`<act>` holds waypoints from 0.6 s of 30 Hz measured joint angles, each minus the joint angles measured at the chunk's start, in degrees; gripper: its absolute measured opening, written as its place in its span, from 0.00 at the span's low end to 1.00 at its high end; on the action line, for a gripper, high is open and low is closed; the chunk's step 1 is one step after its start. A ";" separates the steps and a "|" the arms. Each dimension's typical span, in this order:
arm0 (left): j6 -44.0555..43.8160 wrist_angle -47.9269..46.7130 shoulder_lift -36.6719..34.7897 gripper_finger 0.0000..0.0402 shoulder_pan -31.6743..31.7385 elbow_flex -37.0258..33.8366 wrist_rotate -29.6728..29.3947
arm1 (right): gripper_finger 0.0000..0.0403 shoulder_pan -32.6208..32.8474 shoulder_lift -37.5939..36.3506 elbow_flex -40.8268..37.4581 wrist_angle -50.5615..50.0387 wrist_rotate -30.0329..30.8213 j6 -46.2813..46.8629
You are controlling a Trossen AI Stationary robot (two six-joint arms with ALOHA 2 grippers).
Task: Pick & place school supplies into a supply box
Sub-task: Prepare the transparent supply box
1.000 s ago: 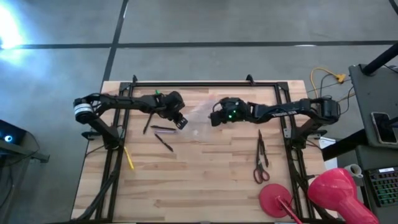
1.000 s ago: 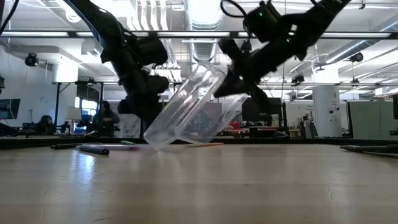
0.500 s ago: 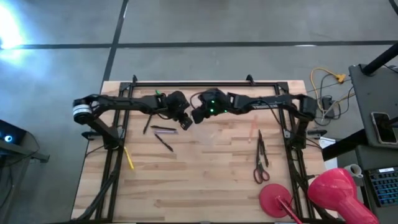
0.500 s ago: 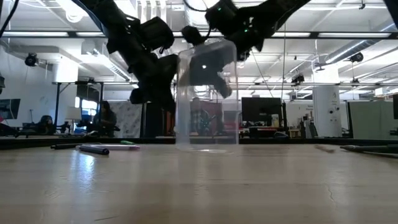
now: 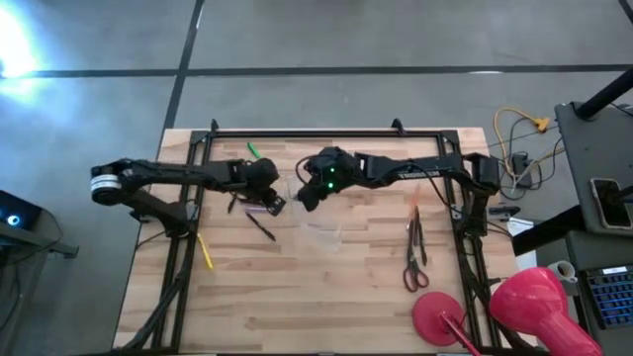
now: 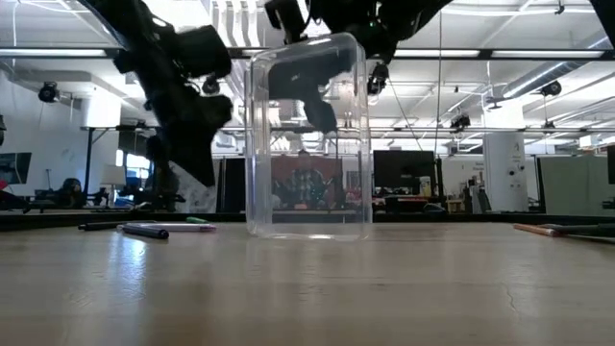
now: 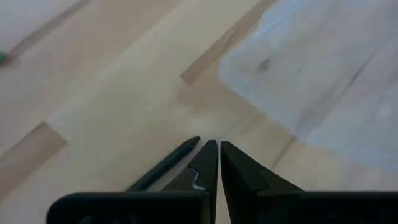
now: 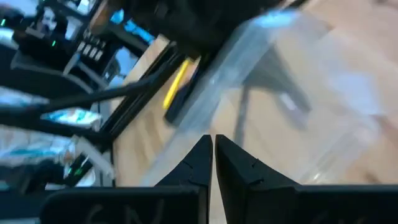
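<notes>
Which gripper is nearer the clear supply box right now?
Right. The right gripper is at the upright supply box, at its rim. The left gripper is off to the box's left, above the dark pens.

Clear supply box (image 6: 307,135); yellow pen (image 5: 205,251); red-handled scissors (image 5: 414,269); green pen (image 5: 252,151).
</notes>
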 joint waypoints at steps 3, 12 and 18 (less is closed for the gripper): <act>-2.76 -0.16 -5.32 0.01 0.01 -2.85 0.01 | 0.03 0.46 -0.17 0.90 -1.22 0.00 -0.83; -16.68 0.93 -19.31 0.01 -4.09 -10.00 8.43 | 0.03 1.76 0.16 0.64 -2.66 2.07 -1.32; -26.95 10.63 -17.57 0.01 -14.33 -12.69 6.34 | 0.03 0.65 0.16 1.00 -5.47 2.13 -3.43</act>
